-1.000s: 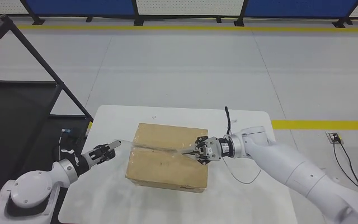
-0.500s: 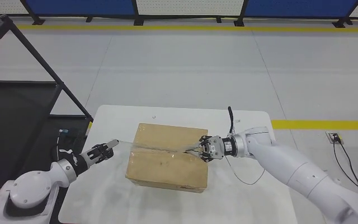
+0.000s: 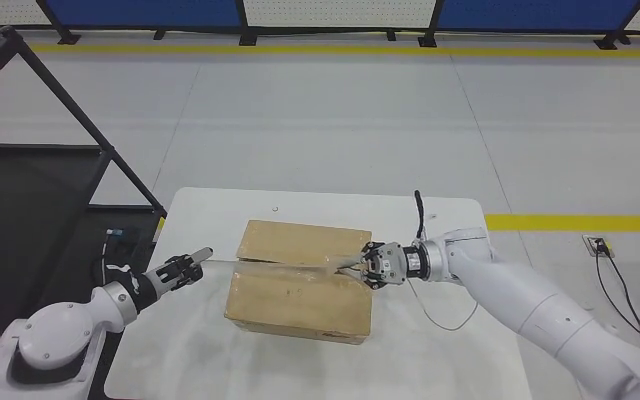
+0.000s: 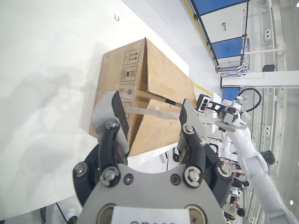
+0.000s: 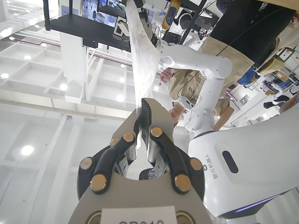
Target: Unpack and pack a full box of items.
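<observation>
Clear tape [image 5: 142,59] tight between right fingers [image 5: 146,117]

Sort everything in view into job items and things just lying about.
Job: cardboard box; clear tape strip, pinched by the right gripper; left gripper, open beside the box.
Lying about: small black C-shaped ring on the white table; black rack.

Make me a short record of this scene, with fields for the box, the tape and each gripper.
box: cardboard box on the white table, flaps down, top seam slightly parted
tape: strip peeled up off the seam
right gripper: shut on the tape, at one end of the box
left gripper: open, off the opposite end
</observation>
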Robot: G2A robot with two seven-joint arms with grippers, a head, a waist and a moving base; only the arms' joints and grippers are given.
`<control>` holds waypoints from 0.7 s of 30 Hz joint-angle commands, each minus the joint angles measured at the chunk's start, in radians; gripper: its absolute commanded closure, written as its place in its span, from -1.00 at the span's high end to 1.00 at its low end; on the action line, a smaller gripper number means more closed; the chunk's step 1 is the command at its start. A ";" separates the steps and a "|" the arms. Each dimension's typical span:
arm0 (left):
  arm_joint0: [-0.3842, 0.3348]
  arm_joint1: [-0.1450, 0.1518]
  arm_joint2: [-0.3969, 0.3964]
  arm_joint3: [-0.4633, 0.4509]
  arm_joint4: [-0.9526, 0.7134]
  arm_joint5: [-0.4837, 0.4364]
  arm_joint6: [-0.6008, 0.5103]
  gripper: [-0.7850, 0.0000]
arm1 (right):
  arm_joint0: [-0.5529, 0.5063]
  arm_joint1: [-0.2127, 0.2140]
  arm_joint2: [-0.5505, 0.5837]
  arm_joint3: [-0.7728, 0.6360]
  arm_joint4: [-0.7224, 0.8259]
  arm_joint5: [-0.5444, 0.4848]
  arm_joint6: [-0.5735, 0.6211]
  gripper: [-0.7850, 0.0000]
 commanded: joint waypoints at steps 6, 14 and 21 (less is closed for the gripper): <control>-0.003 0.005 0.004 0.004 -0.003 0.005 0.001 0.30 | -0.019 0.010 0.036 -0.008 -0.007 0.027 -0.026 -1.00; -0.004 0.009 0.008 0.003 -0.008 0.007 0.008 0.31 | -0.046 0.016 0.089 0.000 -0.031 0.035 -0.035 -1.00; 0.016 0.014 -0.023 -0.029 -0.021 0.015 0.034 0.39 | -0.068 0.019 0.139 -0.012 -0.073 0.019 -0.024 -1.00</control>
